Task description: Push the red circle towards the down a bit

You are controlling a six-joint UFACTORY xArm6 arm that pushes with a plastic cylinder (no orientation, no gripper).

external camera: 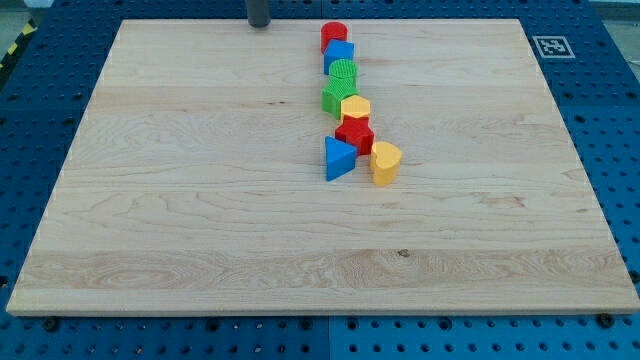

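Note:
The red circle [334, 35] stands at the top of a line of blocks near the board's top edge. Below it, touching in a chain, are a blue block [340, 54], a green round block [343, 73], a green block [335, 98], a yellow hexagon [355, 108] and a red star [354, 135]. A blue triangle [338, 159] and a yellow heart [386, 162] lie at the chain's lower end. My tip [259, 25] rests at the board's top edge, to the left of the red circle and apart from it.
The wooden board [200, 220] lies on a blue pegboard table [610, 120]. A black and white marker tag [549, 46] sits at the view's top right, just off the board.

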